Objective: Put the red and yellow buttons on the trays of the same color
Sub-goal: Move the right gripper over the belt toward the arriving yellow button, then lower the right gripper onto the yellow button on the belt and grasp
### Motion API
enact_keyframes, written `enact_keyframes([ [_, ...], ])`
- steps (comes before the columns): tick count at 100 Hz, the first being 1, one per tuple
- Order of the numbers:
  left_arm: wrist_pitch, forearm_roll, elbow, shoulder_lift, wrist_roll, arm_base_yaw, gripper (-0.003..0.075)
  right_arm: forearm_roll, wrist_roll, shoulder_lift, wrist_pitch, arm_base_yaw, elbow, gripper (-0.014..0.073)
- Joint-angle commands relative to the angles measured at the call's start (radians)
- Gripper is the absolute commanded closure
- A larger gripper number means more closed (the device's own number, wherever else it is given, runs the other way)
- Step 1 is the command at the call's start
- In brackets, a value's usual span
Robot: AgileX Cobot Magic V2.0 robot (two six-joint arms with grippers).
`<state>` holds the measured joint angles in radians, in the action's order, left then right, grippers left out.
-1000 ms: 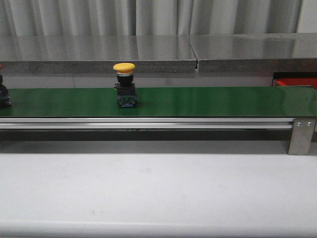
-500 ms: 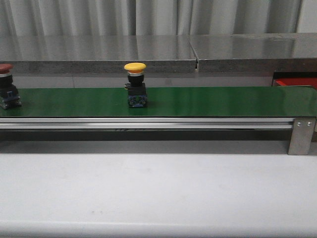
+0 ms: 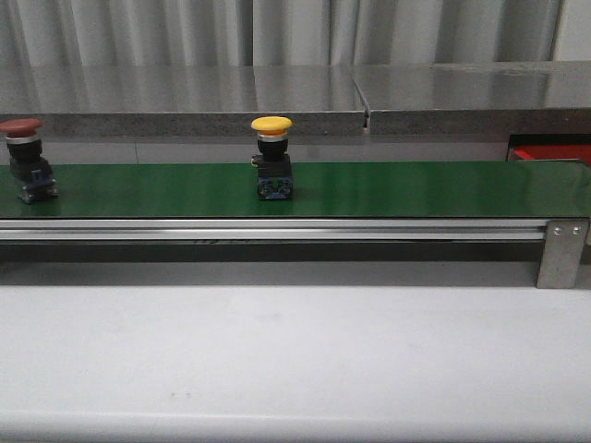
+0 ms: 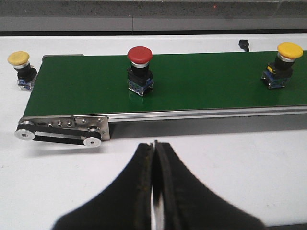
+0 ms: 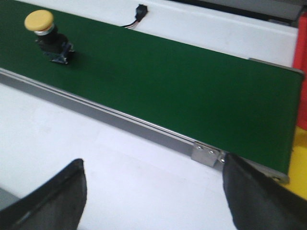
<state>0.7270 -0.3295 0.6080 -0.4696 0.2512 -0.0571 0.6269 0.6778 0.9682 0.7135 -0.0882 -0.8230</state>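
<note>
A yellow-capped button point(image 3: 272, 157) stands on the green belt point(image 3: 416, 189) left of centre. A red-capped button point(image 3: 26, 157) stands near the belt's left end. The left wrist view shows the red button point(image 4: 140, 71), the yellow one point(image 4: 283, 64) and a second yellow button point(image 4: 21, 69) on the white table just off the belt's end. My left gripper point(image 4: 154, 143) is shut and empty over the white table in front of the belt. My right gripper point(image 5: 153, 163) is open and empty, near the belt's other end. A red tray point(image 3: 552, 152) shows at far right.
In the right wrist view a red strip point(image 5: 302, 43) and a yellow strip point(image 5: 300, 167) lie past the belt's end. A black connector with a cable point(image 5: 140, 10) lies behind the belt. A metal bracket point(image 3: 563, 251) ends the belt's rail. A steel shelf point(image 3: 277, 97) runs behind.
Both buttons have moved to the right along the belt. The red one has come fully into the front view from the left edge.
</note>
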Motion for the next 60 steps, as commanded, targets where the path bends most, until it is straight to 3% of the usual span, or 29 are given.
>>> enact_keyframes([
  [1, -0.066, -0.023, 0.024, -0.003, -0.002, 0.009, 0.0741, 0.034, 0.046, 0.074, -0.035, 0.061, -0.083, 0.001],
  [26, -0.066, -0.023, 0.024, -0.003, -0.002, 0.009, 0.0741, -0.033, 0.044, 0.332, -0.138, 0.266, -0.22, 0.001],
  [60, -0.066, -0.023, 0.024, -0.003, -0.002, 0.009, 0.0741, -0.037, 0.042, 0.639, -0.138, 0.401, -0.449, 0.001],
])
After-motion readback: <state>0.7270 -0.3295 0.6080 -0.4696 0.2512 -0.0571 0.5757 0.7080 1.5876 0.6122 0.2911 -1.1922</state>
